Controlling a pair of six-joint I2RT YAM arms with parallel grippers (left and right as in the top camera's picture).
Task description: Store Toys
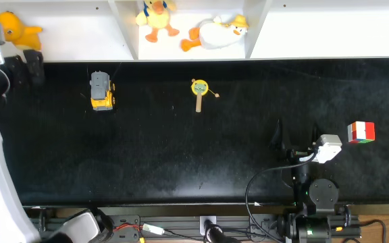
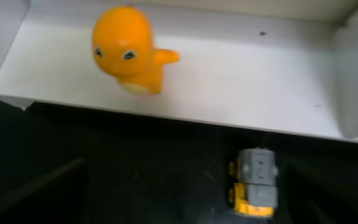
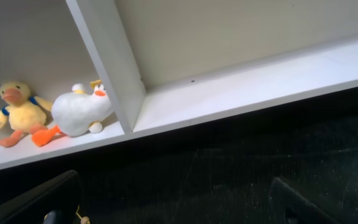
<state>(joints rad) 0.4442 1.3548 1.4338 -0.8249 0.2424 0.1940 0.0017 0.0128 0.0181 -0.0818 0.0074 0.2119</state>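
An orange round toy [image 1: 15, 28] [image 2: 129, 50] sits in the left shelf compartment. My left gripper [image 1: 31, 70] [image 2: 185, 208] hangs just in front of that shelf, open with nothing in it. A grey and yellow toy truck [image 1: 101, 91] [image 2: 255, 186] stands on the black table to its right. A small yellow rattle on a wooden stick [image 1: 199, 92] lies mid-table. A coloured cube [image 1: 360, 132] rests at the right. My right gripper [image 1: 296, 133] [image 3: 173, 208] is open over the table, left of the cube. A yellow duck [image 1: 157, 17] [image 3: 20, 109] and a white goose [image 1: 218, 32] [image 3: 79, 112] sit in the middle compartment.
The white shelf [image 1: 316, 34] runs along the table's far edge, split by upright dividers [image 3: 107, 62]. Its right compartment holds nothing. Cables and arm bases line the near edge of the black table [image 1: 181, 155].
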